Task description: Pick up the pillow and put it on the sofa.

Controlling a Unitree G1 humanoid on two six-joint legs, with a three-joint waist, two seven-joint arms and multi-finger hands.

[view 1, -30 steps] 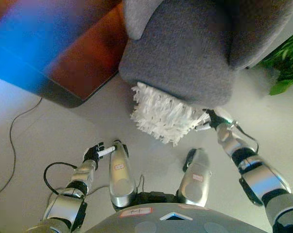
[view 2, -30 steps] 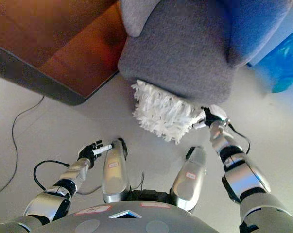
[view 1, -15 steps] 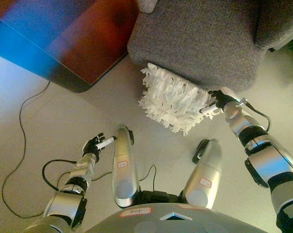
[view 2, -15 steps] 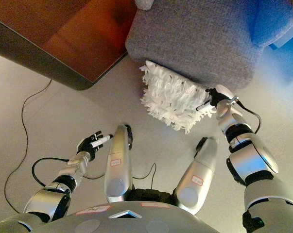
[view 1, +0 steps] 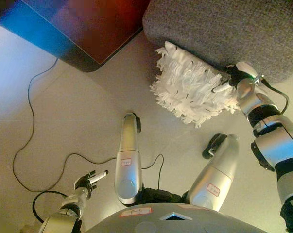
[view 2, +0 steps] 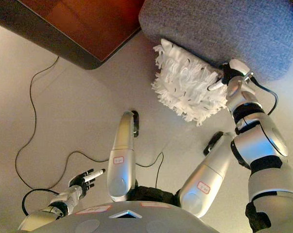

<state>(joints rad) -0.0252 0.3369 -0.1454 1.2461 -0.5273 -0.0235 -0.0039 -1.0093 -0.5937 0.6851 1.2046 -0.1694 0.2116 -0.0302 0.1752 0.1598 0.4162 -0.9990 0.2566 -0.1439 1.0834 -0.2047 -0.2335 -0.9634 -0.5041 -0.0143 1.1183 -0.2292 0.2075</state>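
A white shaggy pillow rests against the front edge of the grey sofa, its lower part over the pale floor. My right hand is at the pillow's right corner, dark fingers open at the fringe, not yet gripping it. The same hand shows in the right eye view beside the pillow. My left hand hangs low at the lower left, far from the pillow, fingers relaxed and empty.
A dark red-brown table with a black rim stands at the upper left, close to the sofa's left side. A thin black wire runs across the pale floor on the left.
The camera has tipped down, so sofa and table slid up the view. My right hand stayed on the pillow's right corner and moved lower. The left hand dropped lower.
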